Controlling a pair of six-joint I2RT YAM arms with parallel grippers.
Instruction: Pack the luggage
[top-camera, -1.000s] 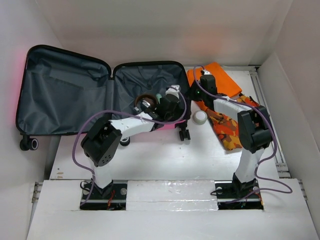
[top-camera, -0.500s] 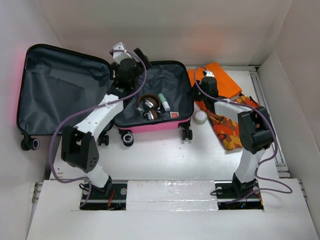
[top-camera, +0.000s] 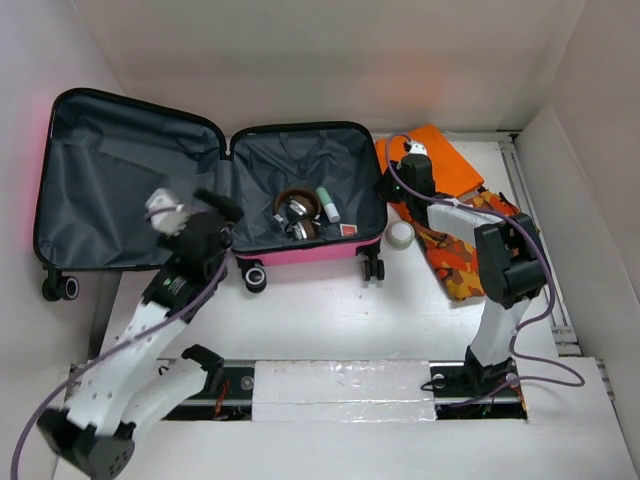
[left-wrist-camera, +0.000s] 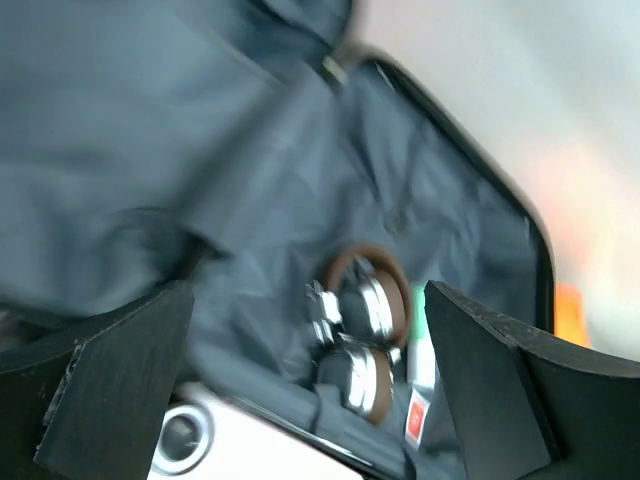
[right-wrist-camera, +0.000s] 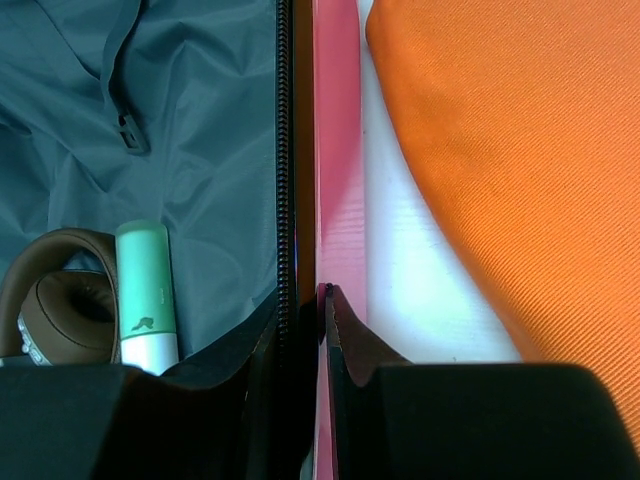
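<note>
The pink luggage (top-camera: 120, 180) lies open on the table, its grey lining up. In its right half rest brown headphones (top-camera: 297, 210), a green tube (top-camera: 327, 203) and a small red card (top-camera: 347, 229). My left gripper (top-camera: 196, 208) hovers open over the lid's near edge, holding nothing. The left wrist view looks past the gripper (left-wrist-camera: 310, 345) at the headphones (left-wrist-camera: 365, 320). My right gripper (top-camera: 386, 190) is shut on the luggage's right rim. The right wrist view shows the gripper (right-wrist-camera: 312, 295) pinching the pink wall (right-wrist-camera: 340, 150) beside the zipper.
A plain orange cloth (top-camera: 445, 160) and an orange patterned cloth (top-camera: 450, 255) lie right of the luggage, under the right arm. A small white round thing (top-camera: 401, 234) sits by the luggage's front right wheel (top-camera: 370, 268). White walls close in all around.
My left arm left the headphones in the right half, swung to the back rim, then drew back to the lid's near edge. The right gripper has kept its hold.
</note>
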